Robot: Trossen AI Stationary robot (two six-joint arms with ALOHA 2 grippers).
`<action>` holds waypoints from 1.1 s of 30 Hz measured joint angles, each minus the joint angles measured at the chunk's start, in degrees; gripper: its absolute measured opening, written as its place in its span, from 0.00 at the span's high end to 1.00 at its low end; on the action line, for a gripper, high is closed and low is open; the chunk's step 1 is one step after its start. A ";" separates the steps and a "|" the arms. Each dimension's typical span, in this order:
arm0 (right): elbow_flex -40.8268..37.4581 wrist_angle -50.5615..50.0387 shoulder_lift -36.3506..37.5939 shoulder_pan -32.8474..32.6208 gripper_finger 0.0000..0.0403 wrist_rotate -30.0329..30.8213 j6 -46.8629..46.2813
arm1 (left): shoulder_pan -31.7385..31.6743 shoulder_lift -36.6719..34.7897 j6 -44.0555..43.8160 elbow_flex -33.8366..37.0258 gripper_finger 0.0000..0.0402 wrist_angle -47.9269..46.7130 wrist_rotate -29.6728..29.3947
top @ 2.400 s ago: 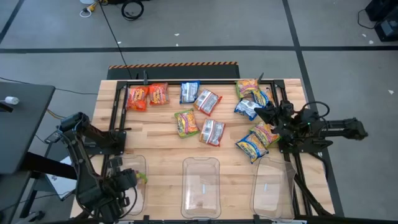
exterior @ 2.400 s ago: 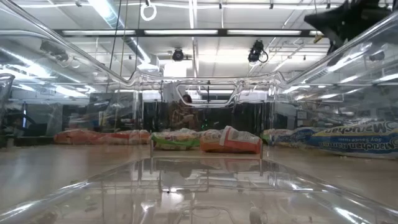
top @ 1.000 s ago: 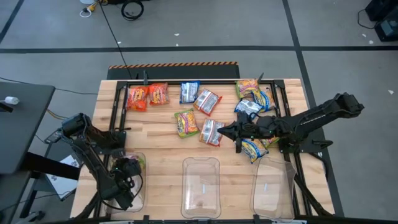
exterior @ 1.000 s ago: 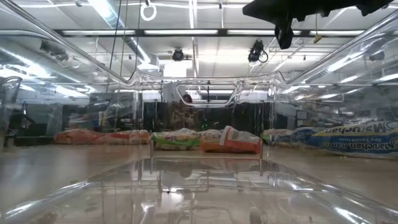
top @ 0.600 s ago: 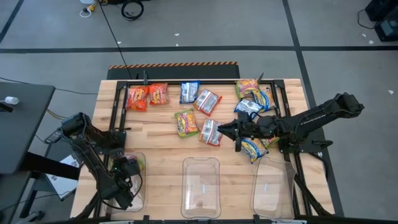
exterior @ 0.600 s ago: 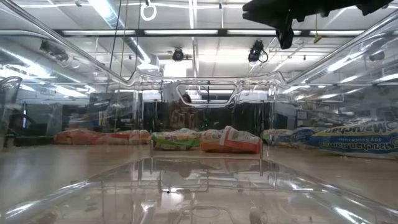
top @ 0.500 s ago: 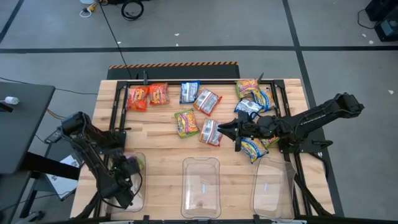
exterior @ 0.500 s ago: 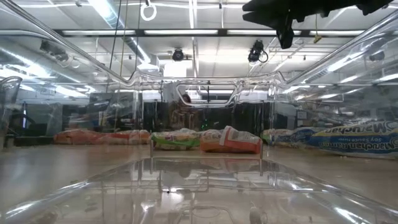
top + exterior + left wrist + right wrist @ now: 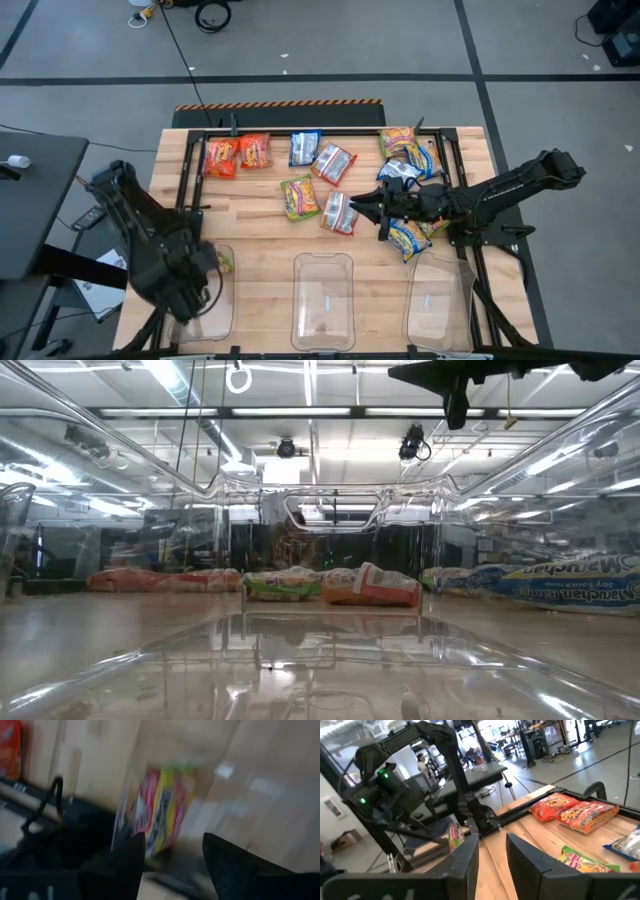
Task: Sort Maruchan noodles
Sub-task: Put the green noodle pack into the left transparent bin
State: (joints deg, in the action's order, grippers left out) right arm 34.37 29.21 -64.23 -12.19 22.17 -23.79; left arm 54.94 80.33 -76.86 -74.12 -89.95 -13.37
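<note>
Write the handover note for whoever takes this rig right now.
Left gripper: open, over the left bin, green-yellow packet lying inside it.
Right gripper: open and empty, above the table's middle near a silver-and-red packet.
Done: one packet binned.
Left: middle bin and right bin hold nothing; orange pair, blue packet and the right-side pile remain on the table.

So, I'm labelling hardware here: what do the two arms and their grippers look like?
Both arms are matte black, jointed links with black cables along them. The left arm shows small green lights on its housing. The left gripper and right gripper each end in two flat, dark fingers.
</note>
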 joint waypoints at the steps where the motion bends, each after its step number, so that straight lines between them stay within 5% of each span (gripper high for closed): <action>1: 0.00 0.02 0.00 -0.02 0.74 0.91 -0.31 | -1.20 -1.04 -1.36 -0.67 0.49 0.37 -2.98; 7: -0.01 0.81 0.02 -0.02 0.74 5.16 -0.51 | -11.62 -5.22 -7.24 -1.16 0.49 4.60 -18.01; 15: -0.02 3.30 1.35 -1.01 0.74 5.57 -4.63 | -30.44 -5.33 7.65 3.68 0.53 26.50 -20.04; 19: -0.02 3.35 4.82 -2.14 0.74 5.34 -6.45 | -40.07 -5.44 8.55 11.42 0.53 36.75 -16.84; 27: -0.02 2.61 10.35 -2.06 0.74 4.90 -6.67 | -56.93 -4.55 4.67 29.53 0.47 68.88 1.83; 33: -0.02 -4.60 12.26 0.35 0.72 -1.95 -4.51 | -66.84 -4.55 -2.13 39.90 0.33 80.16 4.17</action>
State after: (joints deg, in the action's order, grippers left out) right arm 34.35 24.62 -51.96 -11.84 20.22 -28.30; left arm -11.90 75.78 -78.99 -34.22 -9.78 -9.20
